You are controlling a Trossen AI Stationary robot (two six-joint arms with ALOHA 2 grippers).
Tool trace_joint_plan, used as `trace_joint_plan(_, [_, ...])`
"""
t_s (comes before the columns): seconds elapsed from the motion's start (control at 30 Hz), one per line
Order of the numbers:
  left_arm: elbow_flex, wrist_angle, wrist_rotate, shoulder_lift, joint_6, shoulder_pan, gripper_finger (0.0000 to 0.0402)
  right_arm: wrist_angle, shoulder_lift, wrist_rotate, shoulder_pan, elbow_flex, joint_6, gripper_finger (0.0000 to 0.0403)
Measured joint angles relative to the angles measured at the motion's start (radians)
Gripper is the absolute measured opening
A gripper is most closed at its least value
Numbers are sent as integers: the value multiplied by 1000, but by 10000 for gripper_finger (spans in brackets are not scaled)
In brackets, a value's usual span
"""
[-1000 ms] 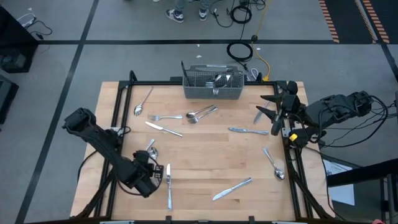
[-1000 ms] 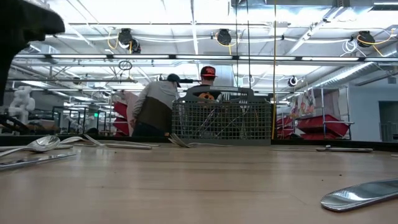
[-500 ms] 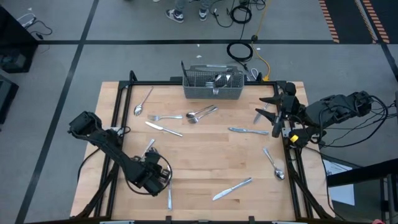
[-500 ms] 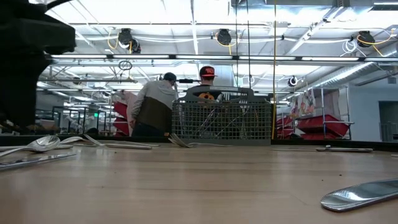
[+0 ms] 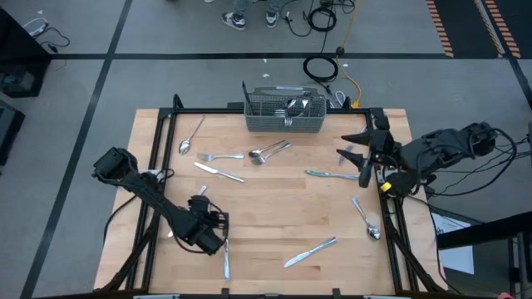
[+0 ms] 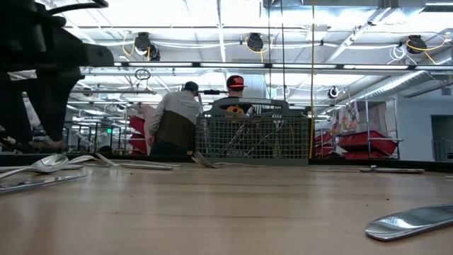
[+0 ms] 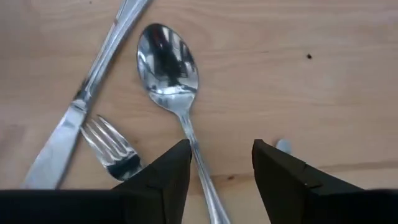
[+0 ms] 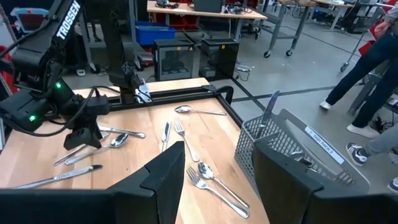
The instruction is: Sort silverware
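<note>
A: Where is the left gripper [image 5: 213, 224]?

B: Low over the near-left part of the pale wooden surface [image 5: 274, 216]. Its dark, blocky fingers [image 7: 166, 177] are spread, and the slim handle of a polished spoon [image 7: 168, 68] runs between them. Nothing is pinched.

A: What lies beside that spoon?

B: A small fork [image 7: 112, 146], tines up, and a flat table knife [image 7: 87, 93] lying aslant, both bright mirror-like metal on the grained wood.

A: And the right gripper [image 5: 359, 155]?

B: At the right edge of the surface, its fingers [image 8: 163, 177] parted and empty, facing across the scattered pieces.

A: Where is the rest of the silverware?

B: Strewn over the surface: a spoon at the far left [image 5: 191, 137], a fork and a nested spoon and fork near the middle, a knife [image 5: 219, 172] below them, another knife [image 5: 331, 174] toward the right, a spoon [image 5: 366, 220] near the right edge, a knife [image 5: 310, 252] at the front. A few pieces stand in the grey wire-mesh basket [image 5: 285, 113] at the far edge.
</note>
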Motion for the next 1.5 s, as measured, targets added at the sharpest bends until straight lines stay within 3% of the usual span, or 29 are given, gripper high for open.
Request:
trace_joint_plan(0.2, [0, -53, 19, 20, -44, 8, 178, 15, 35, -5, 0, 0, 0, 176])
trace_joint_plan(0.73, [6, 14, 43, 206, -64, 8, 176, 61, 68, -23, 0, 0, 23, 176])
trace_joint_plan(0.87, [9, 29, 10, 253, -52, 8, 136, 80, 68, -23, 0, 0, 26, 176])
trace_joint_plan(1.03, [9, 17, -49, 284, -29, 7, 29, 113, 67, -23, 0, 0, 18, 176])
trace_joint_plan(1.27, [48, -45, -57, 255, -14, 18, 17, 124, 67, -22, 0, 0, 18, 176])
trace_joint_plan(1.5, [127, -100, -316, 190, 0, 47, 16, 124, 67, -14, -1, 0, -11, 176])
